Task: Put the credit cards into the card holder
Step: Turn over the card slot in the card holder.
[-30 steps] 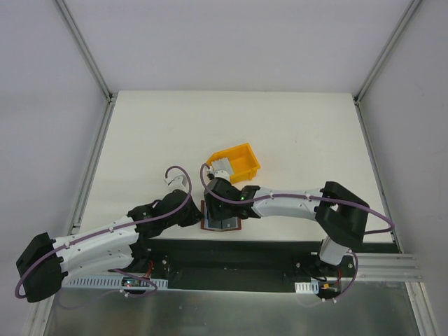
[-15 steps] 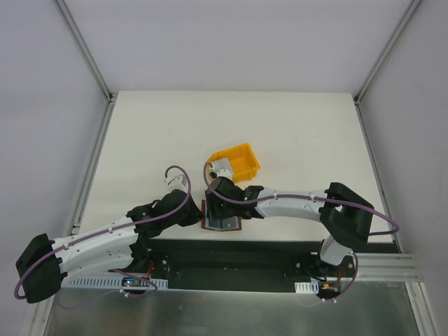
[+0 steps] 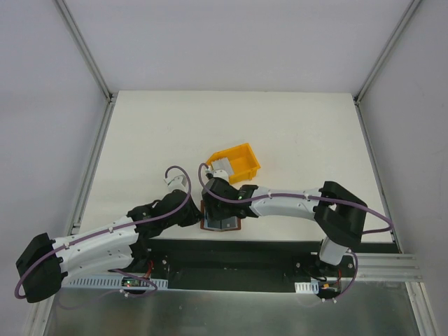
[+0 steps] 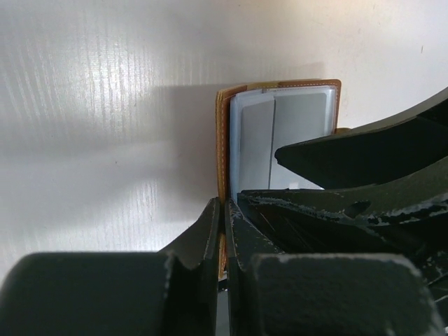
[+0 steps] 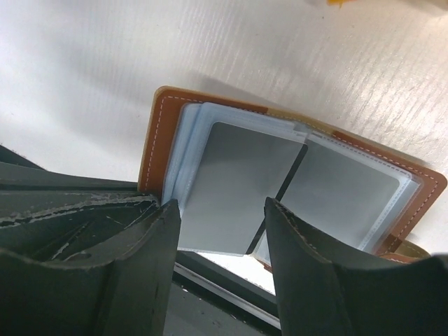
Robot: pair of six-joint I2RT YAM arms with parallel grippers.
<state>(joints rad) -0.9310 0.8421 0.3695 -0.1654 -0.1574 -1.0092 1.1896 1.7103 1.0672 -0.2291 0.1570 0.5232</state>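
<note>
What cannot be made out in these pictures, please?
- Top external: the card holder is partly hidden under the right gripper.
- Top external: pale items in the yellow bin are too small to count.
- Right wrist: whether the grey sleeves hold cards is unclear.
- Left wrist: the left gripper covers the holder's near edge.

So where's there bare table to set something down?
Bare: the whole far half of the table beyond the bin, plus the stretches left and right of the bin. Crowded: near centre, where the left hand and right hand meet at the wallet, with the bin just behind.
</note>
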